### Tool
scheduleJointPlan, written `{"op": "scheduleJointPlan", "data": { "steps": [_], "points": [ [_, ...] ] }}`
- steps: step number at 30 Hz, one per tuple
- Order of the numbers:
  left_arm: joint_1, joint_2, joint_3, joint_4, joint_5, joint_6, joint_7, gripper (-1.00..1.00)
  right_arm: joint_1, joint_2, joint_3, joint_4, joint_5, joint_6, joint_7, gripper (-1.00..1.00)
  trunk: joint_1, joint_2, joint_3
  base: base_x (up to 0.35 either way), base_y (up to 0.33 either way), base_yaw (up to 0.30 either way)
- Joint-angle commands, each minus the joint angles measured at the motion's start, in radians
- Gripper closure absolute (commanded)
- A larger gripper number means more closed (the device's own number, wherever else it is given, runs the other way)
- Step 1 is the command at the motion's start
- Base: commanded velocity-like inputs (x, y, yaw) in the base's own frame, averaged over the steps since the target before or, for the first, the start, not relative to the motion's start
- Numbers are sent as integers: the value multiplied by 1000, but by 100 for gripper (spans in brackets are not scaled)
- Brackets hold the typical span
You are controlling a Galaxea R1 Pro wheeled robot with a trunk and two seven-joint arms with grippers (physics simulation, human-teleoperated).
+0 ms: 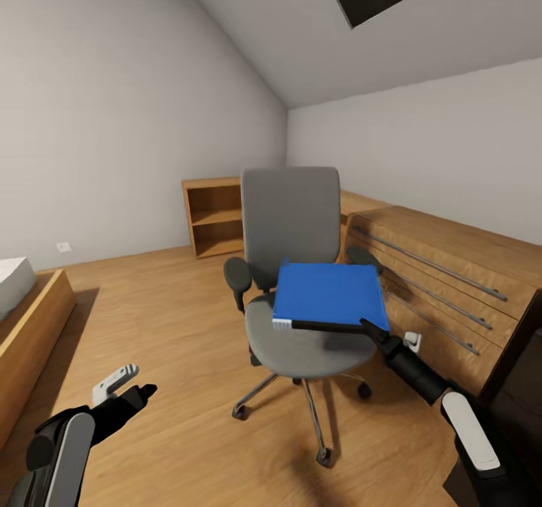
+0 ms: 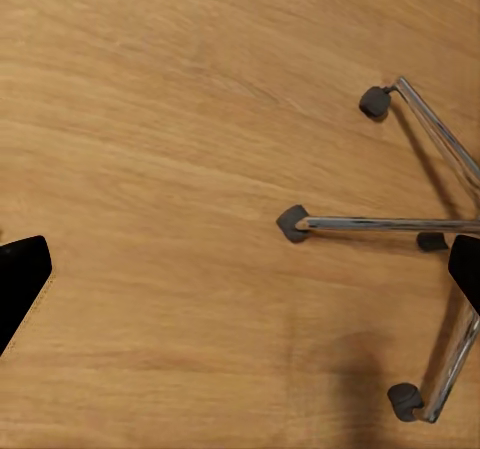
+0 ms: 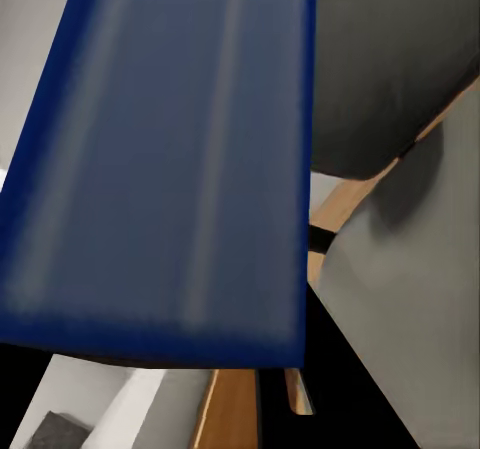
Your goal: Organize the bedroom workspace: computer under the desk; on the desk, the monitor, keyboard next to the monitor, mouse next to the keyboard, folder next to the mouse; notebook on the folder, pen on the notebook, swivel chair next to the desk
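The step in hand is the move of the folder (image 1: 329, 295) from the swivel chair (image 1: 292, 266) to the tabletop, and it looks to be at the lifting stage. In the head view the right pincer (image 1: 372, 329) is at the front right corner of the folder, at its black spine edge, and the folder sits tilted above the grey seat, with this front edge seeming raised. I judge that the right pincer is clamped on that corner, though the fingertips themselves are hard to see. In the right wrist view the blue surface of the folder (image 3: 170, 159) is very close and runs away from the camera, with the grey chair parts behind it; this agrees with a grip at the edge.

The left pincer (image 1: 126, 388) hangs low beside the chair, on its left side, with the fingers apart and holding nothing. Its wrist view looks down at the wooden floor (image 2: 150, 169) and the chrome star base (image 2: 400, 224) of the chair.

The next move calls for raising the folder clear of the seat and the armrests. A grip on one corner is weak, so the folder may swing or slip.
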Motion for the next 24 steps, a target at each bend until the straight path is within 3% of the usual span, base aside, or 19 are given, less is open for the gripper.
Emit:
{"op": "scheduleJointPlan", "data": {
  "steps": [1, 11, 13, 18, 21, 24],
  "points": [
    [-1, -1, 1, 0, 9, 4, 8, -100, 0, 1, -1, -7, -2, -3, 0, 100, -4, 7, 2, 0, 0, 0],
    [-1, -1, -13, 7, 3, 4, 10, -100, 0, 12, 1, -46, -2, -141, -73, 100, -42, 77, 33, 0, 0, 0],
    [-1, -1, -13, 8, 3, 4, 10, -100, 0, 26, 4, -60, -2, -183, -120, 100, -50, 91, 40, 0, 0, 0],
    [-1, -1, -13, 8, 2, 4, 10, -100, 0, 80, 4, -77, -2, -195, -156, 100, -69, 126, 55, 0, 0, 0],
    [-1, 0, -13, 8, 2, 4, 10, -100, 0, 95, 5, -79, -2, -194, -165, 100, -81, 147, 65, 0, 0, 0],
    [-1, 0, -13, 8, 2, 4, 10, -100, 0, 94, 6, -80, -3, -184, -165, 100, -92, 168, 74, 0, 0, 0]
  ]
}}
